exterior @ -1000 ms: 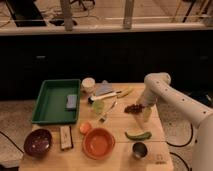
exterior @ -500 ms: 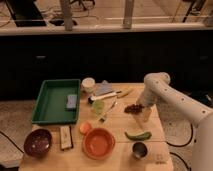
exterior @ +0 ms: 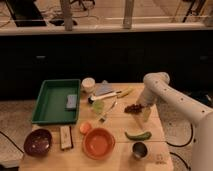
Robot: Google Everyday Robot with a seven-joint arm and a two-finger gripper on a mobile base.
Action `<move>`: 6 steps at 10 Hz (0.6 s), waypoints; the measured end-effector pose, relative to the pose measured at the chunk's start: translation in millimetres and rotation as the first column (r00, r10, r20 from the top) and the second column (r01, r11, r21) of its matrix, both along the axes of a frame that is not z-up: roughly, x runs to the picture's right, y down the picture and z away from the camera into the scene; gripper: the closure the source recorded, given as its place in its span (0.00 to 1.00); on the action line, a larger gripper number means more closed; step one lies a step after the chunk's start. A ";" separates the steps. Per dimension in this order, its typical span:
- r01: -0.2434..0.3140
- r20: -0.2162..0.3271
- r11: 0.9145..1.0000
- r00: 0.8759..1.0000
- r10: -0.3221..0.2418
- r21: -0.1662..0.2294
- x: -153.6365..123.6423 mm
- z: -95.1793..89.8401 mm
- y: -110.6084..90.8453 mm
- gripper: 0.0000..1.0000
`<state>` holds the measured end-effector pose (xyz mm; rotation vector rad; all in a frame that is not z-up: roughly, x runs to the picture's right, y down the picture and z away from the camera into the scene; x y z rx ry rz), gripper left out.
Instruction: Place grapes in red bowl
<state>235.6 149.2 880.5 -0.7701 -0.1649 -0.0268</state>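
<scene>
The grapes (exterior: 133,108) lie on the wooden table (exterior: 115,160), right of its centre. The hand (exterior: 141,106) is at their 3 o'clock, low over the table with its jaws spread wide around the right end of the bunch; contact cannot be confirmed. The white arm (exterior: 170,95) rises from the hand toward 2 o'clock. The green pepper (exterior: 138,135) lies at the grapes' 6 o'clock, with the small steel cup (exterior: 139,149) beyond it. The red bowl (exterior: 98,143) stands at the grapes' 7 o'clock, well apart, near the front edge. The dark purple bowl (exterior: 38,142) sits at the red bowl's 9 o'clock. The green tray (exterior: 50,105) lies at the grapes' 9 o'clock, holding a grey sponge (exterior: 72,101)
</scene>
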 end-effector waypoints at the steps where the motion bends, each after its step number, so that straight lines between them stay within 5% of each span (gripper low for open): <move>1: 0.000 -0.001 1.000 1.000 0.000 0.000 0.2 -0.1 -0.1 0.20; 6: 0.004 -0.003 1.000 1.000 -0.004 -0.002 -0.8 0.9 0.8 0.22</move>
